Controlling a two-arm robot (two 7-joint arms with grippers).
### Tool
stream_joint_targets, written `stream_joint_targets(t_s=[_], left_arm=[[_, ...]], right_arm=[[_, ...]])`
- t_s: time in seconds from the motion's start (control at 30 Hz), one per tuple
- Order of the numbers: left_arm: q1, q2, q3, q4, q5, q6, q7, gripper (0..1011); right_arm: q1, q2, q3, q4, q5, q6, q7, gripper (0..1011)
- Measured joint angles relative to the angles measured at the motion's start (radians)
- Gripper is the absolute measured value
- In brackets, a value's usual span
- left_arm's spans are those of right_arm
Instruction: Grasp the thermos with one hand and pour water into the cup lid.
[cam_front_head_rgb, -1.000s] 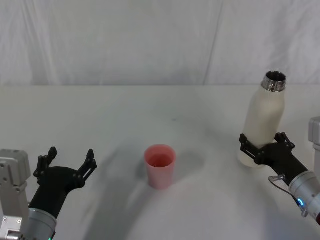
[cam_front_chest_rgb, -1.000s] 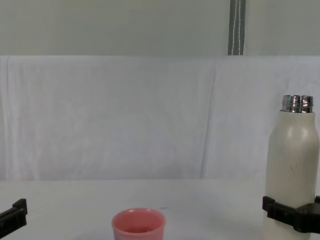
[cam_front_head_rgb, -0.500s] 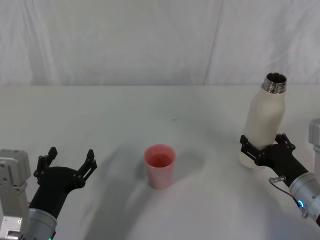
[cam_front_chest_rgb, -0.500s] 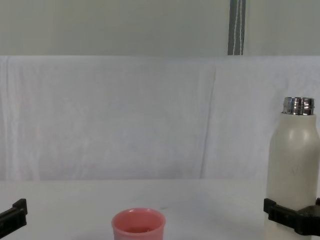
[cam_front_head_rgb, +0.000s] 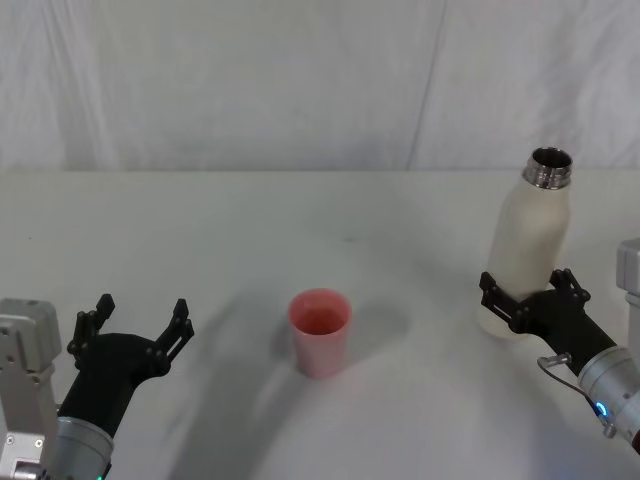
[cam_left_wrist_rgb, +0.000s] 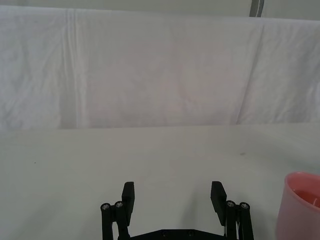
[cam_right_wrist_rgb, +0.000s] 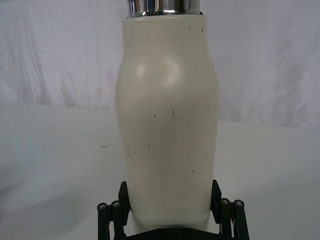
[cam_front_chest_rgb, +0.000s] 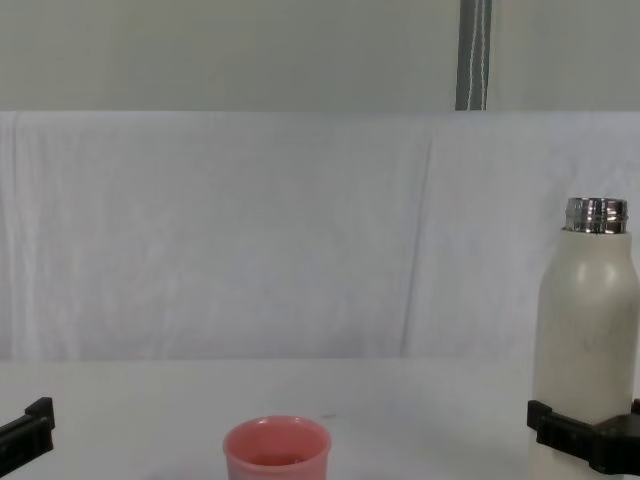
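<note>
The cream-white thermos (cam_front_head_rgb: 528, 250) stands upright at the table's right side, its steel neck uncapped. My right gripper (cam_front_head_rgb: 527, 287) is shut on its lower body. In the right wrist view the thermos (cam_right_wrist_rgb: 170, 125) sits between two black fingers (cam_right_wrist_rgb: 124, 196) that press against its sides. The pink cup lid (cam_front_head_rgb: 320, 330) stands upright near the table's middle, well left of the thermos; it also shows in the chest view (cam_front_chest_rgb: 277, 455). My left gripper (cam_front_head_rgb: 138, 318) rests open at the lower left, apart from the cup lid (cam_left_wrist_rgb: 302, 205).
A white cloth covers the table (cam_front_head_rgb: 300, 220), and a white curtain (cam_front_head_rgb: 300, 80) hangs along its far edge. A bare stretch of cloth lies between the cup lid and the thermos.
The thermos has sunk slightly, still upright in my right gripper. The cup lid and the left arm have not moved.
</note>
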Motion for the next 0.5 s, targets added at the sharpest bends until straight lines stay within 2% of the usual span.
stream_joint_targets(t_s=[0.5], left_arm=[[0.000,0.000,0.000,0.000,0.000,0.000,0.000,1001]], right_arm=[[0.000,-0.001,0.001,0.003,0.001,0.004,0.004,948]])
